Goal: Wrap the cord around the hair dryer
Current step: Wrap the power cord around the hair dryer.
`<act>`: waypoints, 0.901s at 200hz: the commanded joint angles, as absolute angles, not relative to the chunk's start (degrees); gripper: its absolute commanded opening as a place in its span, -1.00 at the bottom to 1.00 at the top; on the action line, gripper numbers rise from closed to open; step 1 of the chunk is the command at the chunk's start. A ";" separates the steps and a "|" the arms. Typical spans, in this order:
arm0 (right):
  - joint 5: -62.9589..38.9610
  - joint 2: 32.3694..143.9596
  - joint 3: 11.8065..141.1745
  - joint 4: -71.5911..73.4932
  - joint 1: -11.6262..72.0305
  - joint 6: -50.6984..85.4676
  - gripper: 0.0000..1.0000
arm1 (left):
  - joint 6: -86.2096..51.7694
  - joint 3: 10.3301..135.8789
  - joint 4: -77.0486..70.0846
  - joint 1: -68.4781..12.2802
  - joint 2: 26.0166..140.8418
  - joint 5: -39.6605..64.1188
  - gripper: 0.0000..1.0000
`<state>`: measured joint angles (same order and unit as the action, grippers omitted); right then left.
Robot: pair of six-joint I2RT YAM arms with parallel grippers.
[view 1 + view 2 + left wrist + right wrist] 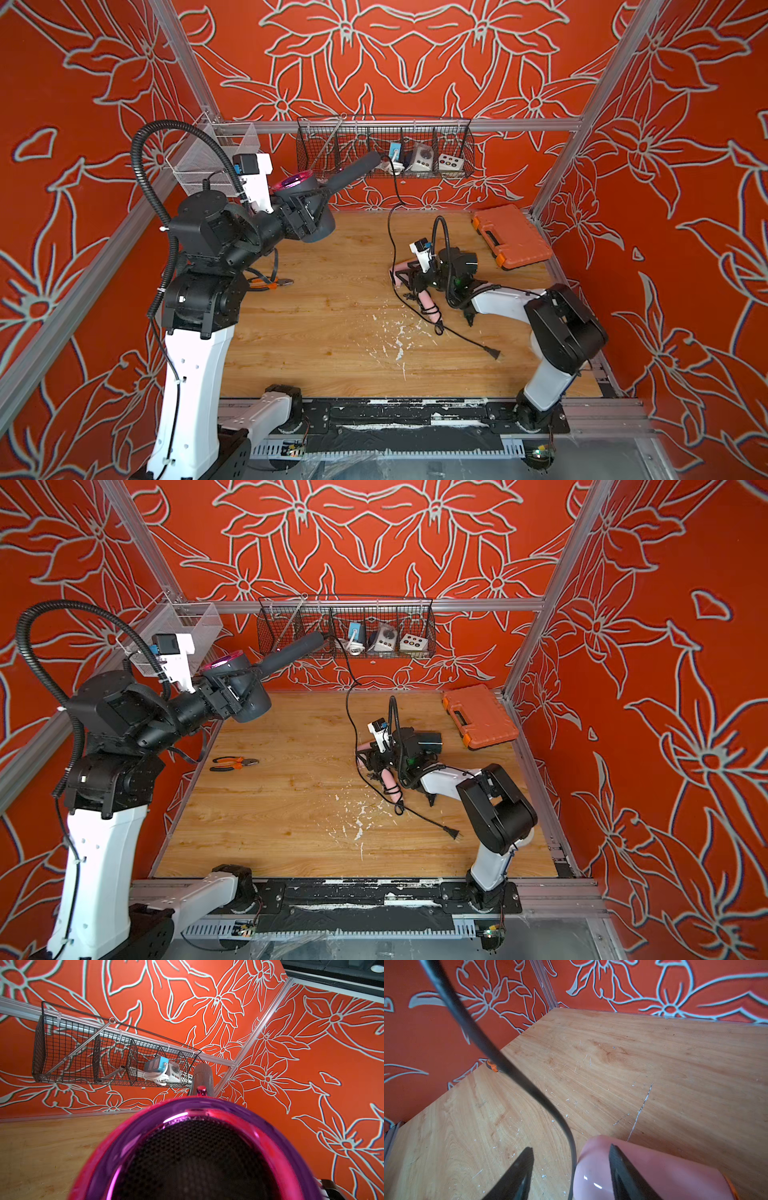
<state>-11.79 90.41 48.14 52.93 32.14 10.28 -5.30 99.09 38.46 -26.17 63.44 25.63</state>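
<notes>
My L tool (311, 212) is clamped on the grey dryer (347, 175), holding it up in the air at the back L of the worktop (324, 332). Barrel sits across the jaws; the handle angles up twd the wire basket (332, 137) on the back wall, its end just in front of the mesh. In the L wrist view the dryer's shiny magenta rear ring and black grille (197, 1147) fill most of the pic.

The cord (390, 237) leaves the handle end, hangs down in a slack curve to the worktop and runs on to my R tool (570, 1147).

R tool is above the worktop, mid-R. Per the R wrist view its jaws stand apart w/ the cord passing between them, not pinched. A pink dryer (591, 1164) lies right beside it, one finger in front of the pink barrel. In both top views black cord loops round the pink handle, and a plug (493, 353) lies on the wood nearer the front. Can't tell which cord that plug belongs to.

Also there: orange case (513, 237) back R, pliers (235, 763) on the L side.
</notes>
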 commanded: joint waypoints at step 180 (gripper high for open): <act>21.59 49.44 58.47 -17.12 13.92 6.35 -1.00 | -6.85 93.30 34.60 -2.75 61.66 -4.12 -1.00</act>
<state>14.13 51.37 55.70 -10.22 16.91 3.40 -5.37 92.07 39.83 -4.23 63.11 -1.13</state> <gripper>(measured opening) 0.059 0.728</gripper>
